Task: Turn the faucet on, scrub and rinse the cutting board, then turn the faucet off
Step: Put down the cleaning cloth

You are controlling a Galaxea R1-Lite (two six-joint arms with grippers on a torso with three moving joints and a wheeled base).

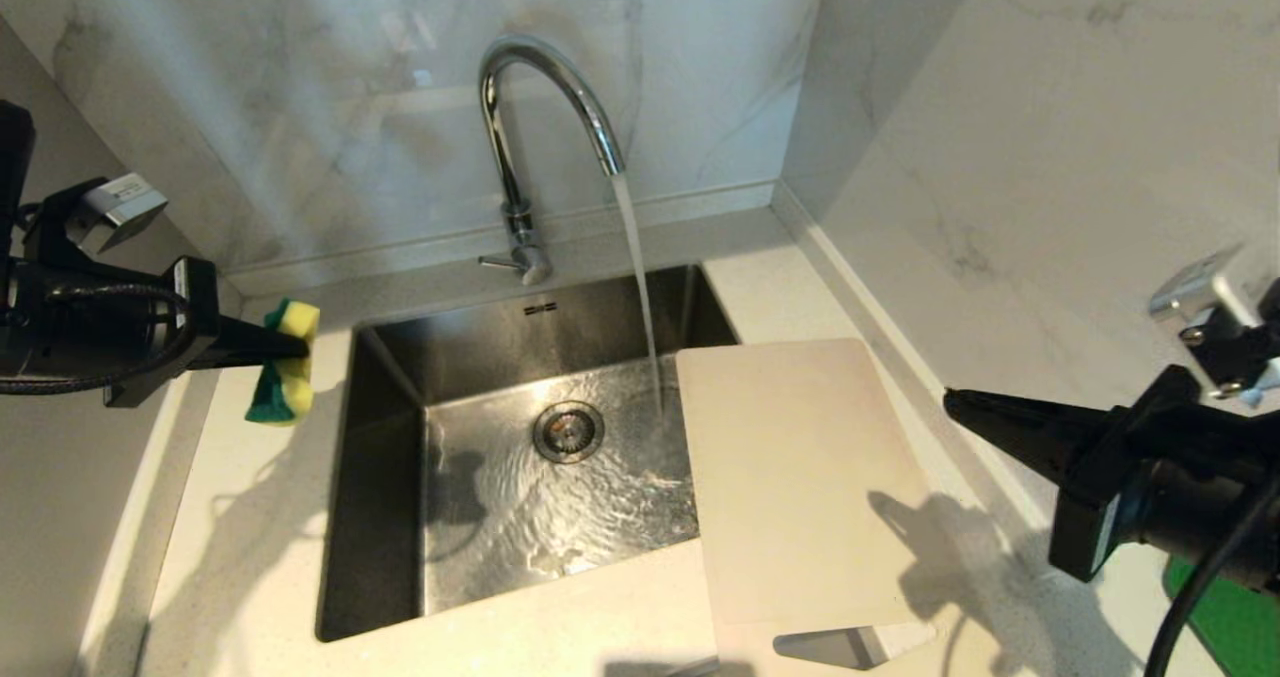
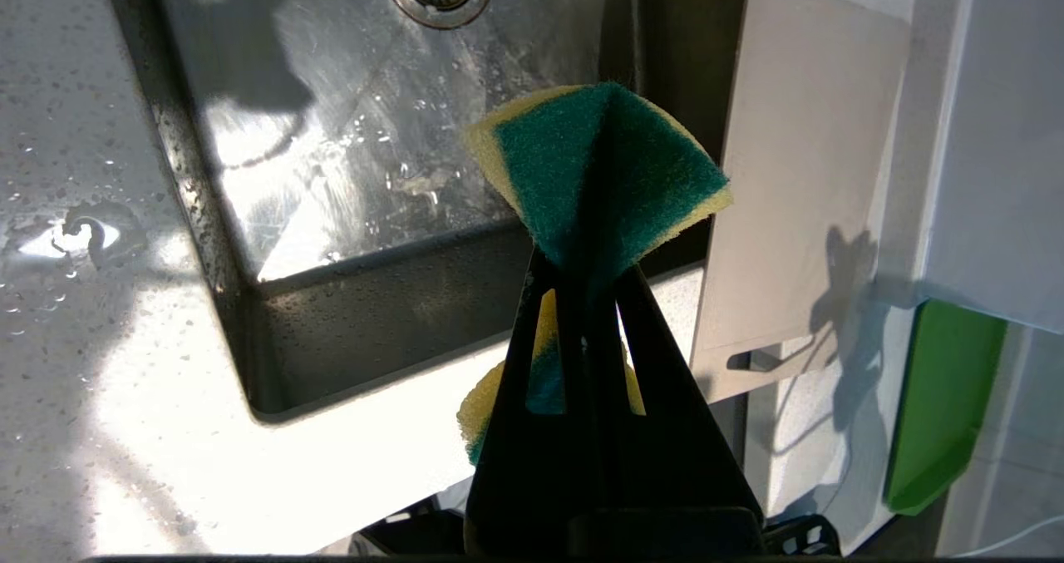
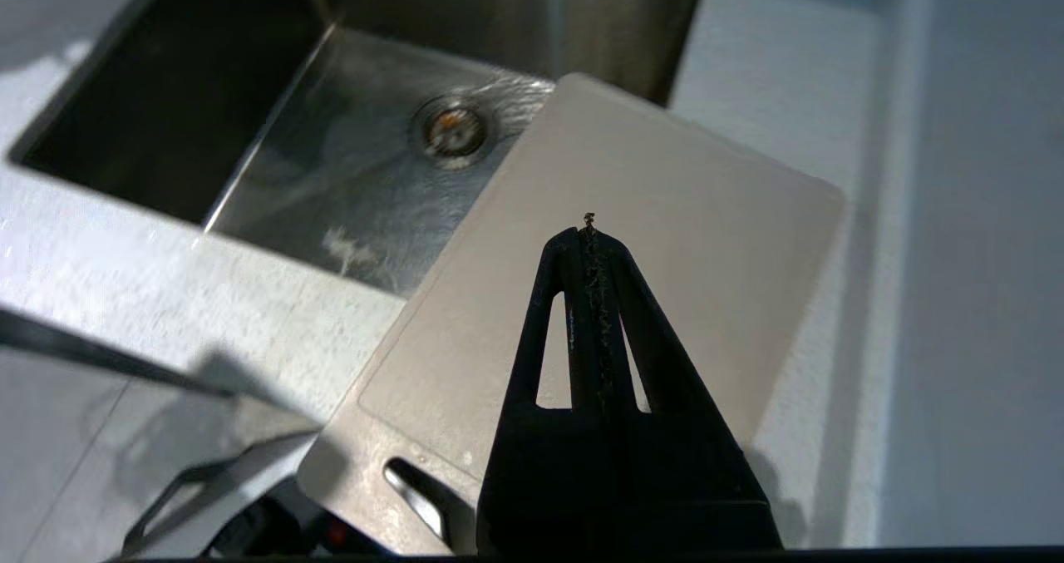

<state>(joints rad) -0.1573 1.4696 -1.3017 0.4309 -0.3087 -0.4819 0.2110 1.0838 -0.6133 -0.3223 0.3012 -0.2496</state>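
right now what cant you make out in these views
- Cutting board: its near end with the handle slot runs toward the head view's bottom edge.
- Sponge: its middle is pinched out of sight inside the left tool, left wrist view.
- Green object: cut by the head view's corner, behind the right arm; unidentifiable.
- Faucet: absent from both wrist views.

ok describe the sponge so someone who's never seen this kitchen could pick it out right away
Start at the steel sink under the running chrome gooseneck faucet. Over the counter on its left side, the left gripper pinches a folded yellow foam sponge with a dark green scrub face. It is the only soft, two-coloured thing; the flat beige plastic cutting board lies opposite.
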